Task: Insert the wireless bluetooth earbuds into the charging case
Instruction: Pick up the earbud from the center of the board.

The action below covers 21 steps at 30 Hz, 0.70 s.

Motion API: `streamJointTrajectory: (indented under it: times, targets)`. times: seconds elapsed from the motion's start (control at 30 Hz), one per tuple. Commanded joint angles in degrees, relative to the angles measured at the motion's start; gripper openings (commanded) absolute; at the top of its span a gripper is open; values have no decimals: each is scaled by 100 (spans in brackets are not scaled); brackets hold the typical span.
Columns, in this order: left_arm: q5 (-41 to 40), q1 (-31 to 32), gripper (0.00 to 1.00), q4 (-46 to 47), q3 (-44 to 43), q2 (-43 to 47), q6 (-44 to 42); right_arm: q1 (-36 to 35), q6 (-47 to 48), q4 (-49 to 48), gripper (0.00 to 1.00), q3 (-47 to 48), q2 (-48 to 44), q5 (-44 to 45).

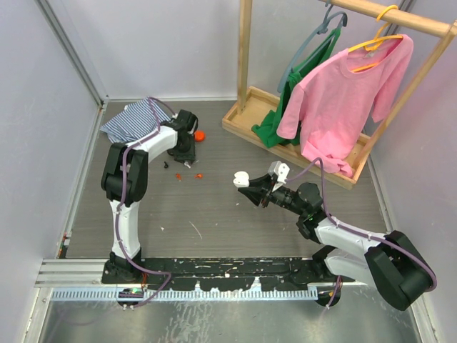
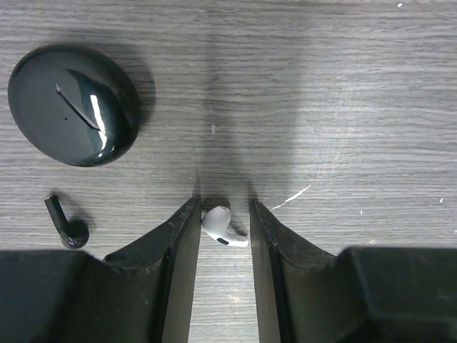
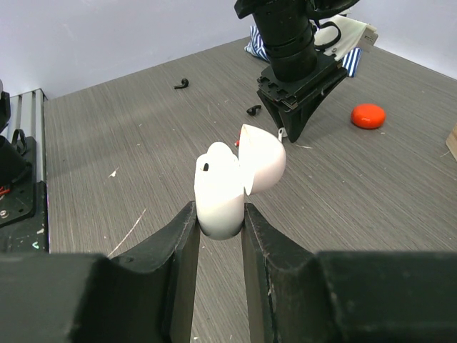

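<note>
Earbuds by the left gripper (image 2: 225,204) number two: one white earbud (image 2: 223,227) lies on the table (image 2: 343,107) between its jaws, grip unclear; one black earbud (image 2: 68,227) lies near one black round case (image 2: 73,105). The right gripper (image 3: 218,207) clenches one white charging case (image 3: 239,168), lid open.

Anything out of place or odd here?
Earbuds lie loose: a white earbud between the jaws of the left gripper, a black earbud beside a round black case. A striped cloth lies crumpled far left.
</note>
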State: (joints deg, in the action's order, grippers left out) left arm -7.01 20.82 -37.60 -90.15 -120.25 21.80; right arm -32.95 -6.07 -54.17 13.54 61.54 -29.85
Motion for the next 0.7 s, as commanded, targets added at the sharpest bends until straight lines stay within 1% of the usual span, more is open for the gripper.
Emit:
streamJointTrajectory:
  times: [0.0,0.2,0.43,0.53,0.67]
  targets:
    - [308,-22,35,18,-205,-45,-82,-27,90,-200,1,166,31,-1]
    - [599,-16,37,138,-151,27,-96,-26,99,-159,1,184,50,6]
    - [557,-16,40,152,-143,113,-114,-27,98,-147,1,190,40,7]
    - [420,-16,41,136,-101,172,-43,-25,104,-137,1,199,46,14]
    - [10,-16,42,-16,-53,209,151,-26,99,-137,1,202,61,11]
